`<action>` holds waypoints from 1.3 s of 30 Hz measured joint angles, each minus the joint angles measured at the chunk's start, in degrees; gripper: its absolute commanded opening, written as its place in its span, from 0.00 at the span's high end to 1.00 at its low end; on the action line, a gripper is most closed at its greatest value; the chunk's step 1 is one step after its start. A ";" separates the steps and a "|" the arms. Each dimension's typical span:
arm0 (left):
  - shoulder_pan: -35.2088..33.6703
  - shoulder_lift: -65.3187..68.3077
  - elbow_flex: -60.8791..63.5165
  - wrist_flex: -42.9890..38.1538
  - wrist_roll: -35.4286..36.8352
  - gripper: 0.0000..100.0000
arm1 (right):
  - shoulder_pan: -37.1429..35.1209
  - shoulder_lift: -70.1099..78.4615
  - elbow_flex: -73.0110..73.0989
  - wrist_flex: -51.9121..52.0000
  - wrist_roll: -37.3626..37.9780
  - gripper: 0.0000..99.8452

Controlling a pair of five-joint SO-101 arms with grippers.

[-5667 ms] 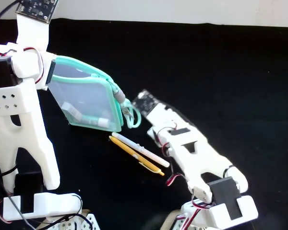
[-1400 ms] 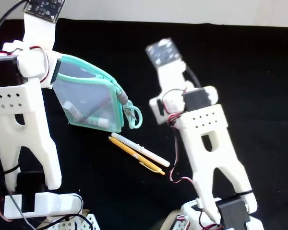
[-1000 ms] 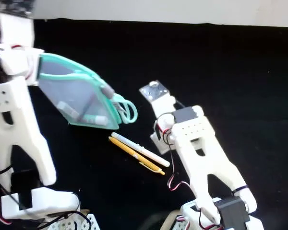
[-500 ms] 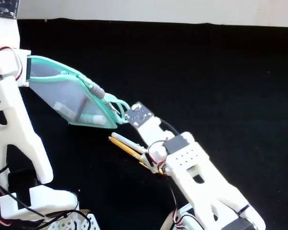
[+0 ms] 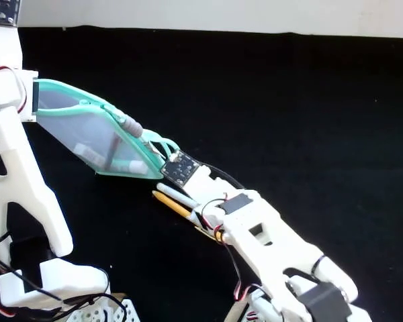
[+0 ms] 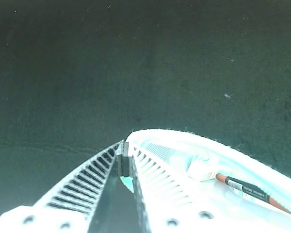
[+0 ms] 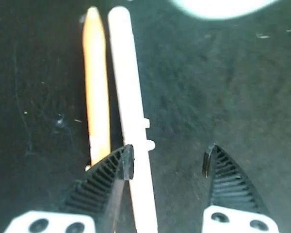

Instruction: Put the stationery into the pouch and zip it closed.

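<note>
A mint-green see-through pouch hangs tilted at the left, and my left gripper is shut on its rim. Inside the pouch lie a white eraser and a red pencil. On the black table lie a white pen and an orange pen side by side, just below the pouch. My right gripper stands open low over them. The white pen runs just inside one finger, and the orange pen lies outside it.
The pouch's grey zipper pull and green loops point toward the right arm, whose wrist board sits close to them. The left arm's white frame stands at the left edge. Open black table lies to the right.
The right arm has swung down from above the table and stretched out low over the two pens. The left arm has drawn the pouch a little to the left.
</note>
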 measured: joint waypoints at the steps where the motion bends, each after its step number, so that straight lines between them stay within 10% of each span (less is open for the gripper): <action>1: 0.00 0.00 0.00 0.00 0.00 0.99 | 0.00 0.88 0.00 -0.88 0.00 0.76; 8: 0.00 0.00 0.00 0.00 0.00 0.99 | 0.09 3.52 0.00 -2.11 0.35 0.78; 12: 0.00 0.00 0.00 0.00 0.00 0.99 | 0.09 4.66 -0.09 -2.11 0.35 1.00; 22: 0.00 0.00 0.00 0.00 0.00 0.99 | 3.69 0.35 0.18 -2.46 -1.23 0.99; 39: 6.86 -0.09 0.00 0.00 0.00 0.99 | 18.20 -7.30 -30.42 -2.37 -26.73 0.99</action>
